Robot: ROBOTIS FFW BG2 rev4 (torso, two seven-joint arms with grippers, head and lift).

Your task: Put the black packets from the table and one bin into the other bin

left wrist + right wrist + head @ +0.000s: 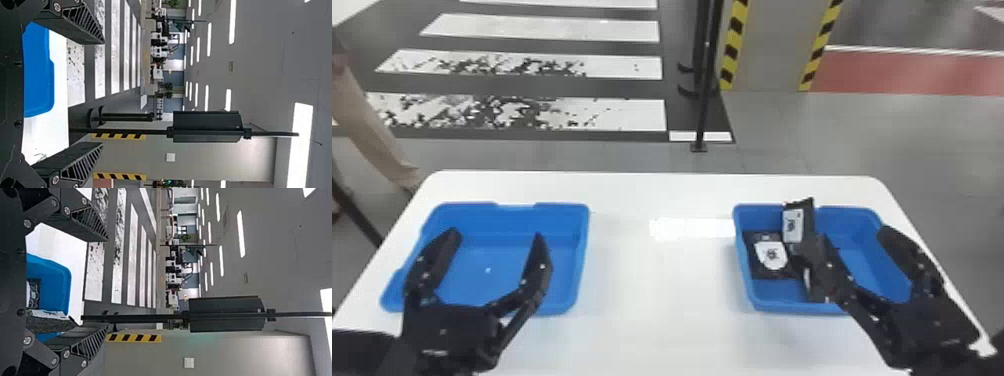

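Observation:
Over the left blue bin (504, 220), which holds no packet, my left gripper (497, 236) stands open; in the left wrist view the gripper (103, 93) has its fingers wide apart. My right gripper (852, 236) is open above the right blue bin (862, 222), nothing between its fingertips. A black packet (772, 256) with a white label lies at that bin's left side. Another packet (793, 225) stands up against the back wall, beside the gripper's left finger, which partly covers it. In the right wrist view, the gripper (106, 282) shows near the upright packet (51, 323).
Both bins stand on a white table (657, 280), with a wide gap of tabletop between them. Beyond its back edge rises a thin black pole (703, 110) on the floor. A person's leg (372, 130) is beyond the table at the left.

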